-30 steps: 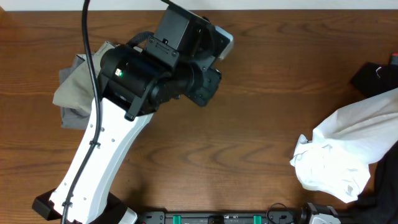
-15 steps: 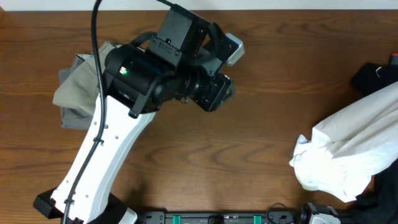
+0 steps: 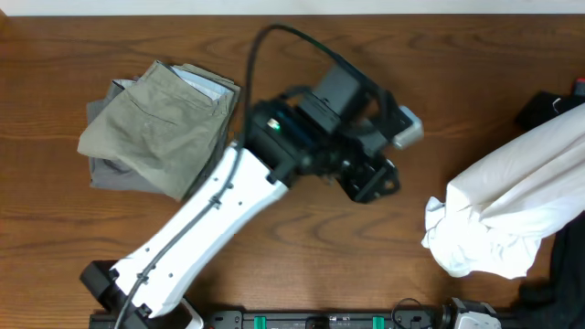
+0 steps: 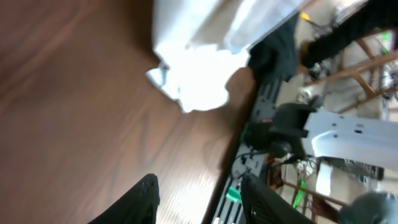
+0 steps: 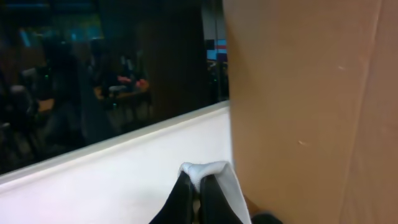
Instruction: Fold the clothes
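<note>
Left fingers point(image 4: 144, 194) apart, empty; right fingers point(image 5: 184, 198) pinch T-shirt point(image 3: 498, 224); khaki trousers point(image 3: 155, 128) well apart; black garment point(image 3: 548, 110) beside T-shirt.

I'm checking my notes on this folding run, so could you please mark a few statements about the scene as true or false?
1. The white T-shirt is bunched at the right of the table. True.
2. The left hand grips the T-shirt. False: it is open over bare wood, apart from the shirt.
3. The right hand is shut on a fold of the T-shirt. True.
4. The khaki trousers lie under the T-shirt. False: they lie folded at the far left.
</note>
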Tool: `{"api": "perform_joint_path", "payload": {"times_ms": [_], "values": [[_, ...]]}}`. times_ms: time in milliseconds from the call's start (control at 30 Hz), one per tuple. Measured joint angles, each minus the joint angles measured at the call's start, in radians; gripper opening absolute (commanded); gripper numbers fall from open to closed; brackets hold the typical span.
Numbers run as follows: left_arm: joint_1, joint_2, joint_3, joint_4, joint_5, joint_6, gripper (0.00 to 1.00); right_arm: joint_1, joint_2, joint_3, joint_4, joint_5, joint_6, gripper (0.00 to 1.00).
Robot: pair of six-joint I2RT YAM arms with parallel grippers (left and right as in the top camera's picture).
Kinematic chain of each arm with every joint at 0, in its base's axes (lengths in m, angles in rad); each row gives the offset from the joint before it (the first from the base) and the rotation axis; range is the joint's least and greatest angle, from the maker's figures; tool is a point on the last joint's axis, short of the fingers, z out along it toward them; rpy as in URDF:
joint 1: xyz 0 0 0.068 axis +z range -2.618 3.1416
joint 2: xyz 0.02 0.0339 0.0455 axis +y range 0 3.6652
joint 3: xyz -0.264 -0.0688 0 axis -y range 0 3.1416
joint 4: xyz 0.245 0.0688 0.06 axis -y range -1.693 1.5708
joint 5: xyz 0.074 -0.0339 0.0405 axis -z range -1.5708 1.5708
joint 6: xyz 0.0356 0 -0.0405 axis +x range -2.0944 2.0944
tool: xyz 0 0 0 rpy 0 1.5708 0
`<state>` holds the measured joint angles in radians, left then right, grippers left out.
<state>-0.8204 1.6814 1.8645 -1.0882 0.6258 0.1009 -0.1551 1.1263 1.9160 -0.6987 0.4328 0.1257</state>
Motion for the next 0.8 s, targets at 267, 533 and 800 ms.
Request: {"api": "perform_joint_path", "payload": {"times_ms": [267, 533, 800], "values": [[-0.174, 0.0, -0.223, 0.313, -0.058, 0.001, 0.54, 0.0, 0.021, 0.0, -0.007, 0.021, 0.004, 0.01], [-0.306, 0.016, -0.45, 0.7, -0.252, 0.001, 0.55, 0.0, 0.0, 0.0, -0.032, 0.02, 0.014, 0.01], [-0.333, 0.092, -0.456, 0.81, -0.308, 0.0, 0.56, 0.004, -0.058, 0.0, -0.085, -0.021, 0.047, 0.01]]}}
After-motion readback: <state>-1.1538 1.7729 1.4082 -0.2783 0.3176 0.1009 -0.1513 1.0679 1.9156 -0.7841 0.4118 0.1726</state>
